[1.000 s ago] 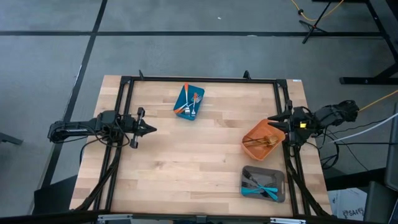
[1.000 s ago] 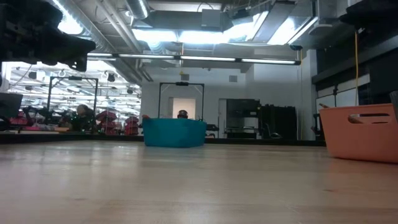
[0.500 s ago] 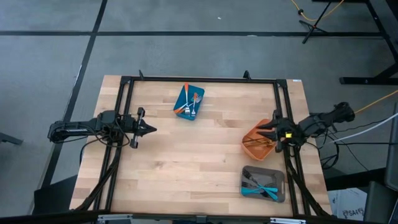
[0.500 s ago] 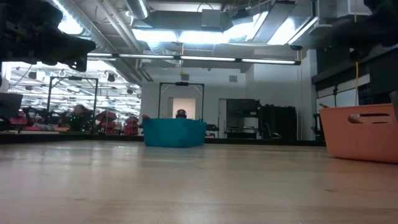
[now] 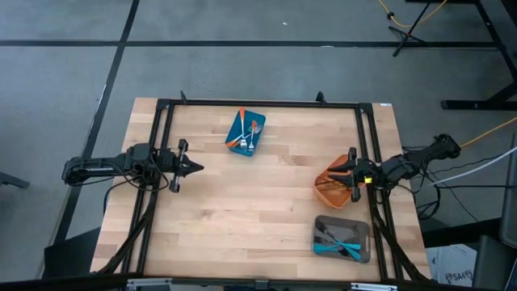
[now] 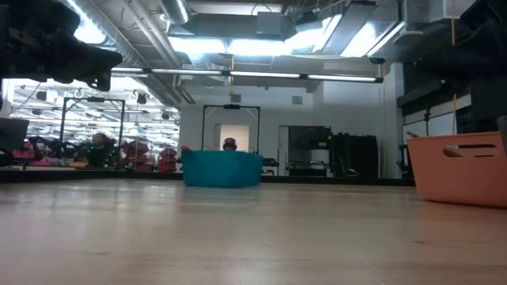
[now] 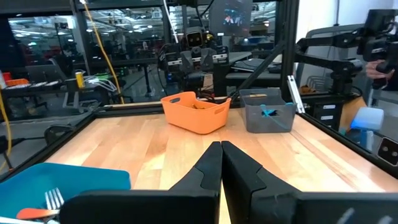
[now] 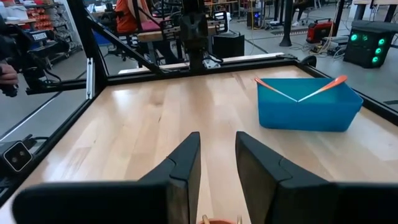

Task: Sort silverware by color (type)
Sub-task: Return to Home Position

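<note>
pose, left arm: raised over the left side of the table, left gripper pointing at table centre, fingers pressed together, nothing held
pose, right arm: at right table edge, right gripper above the orange bin, 2 fingers apart with a narrow gap, empty
orange-handled forks: crossed in the blue bin, far side of table, metal tines showing
gold forks: lying flat in orange bin
blue-handled forks: in the grey bin, near right corner, handles splayed
</note>
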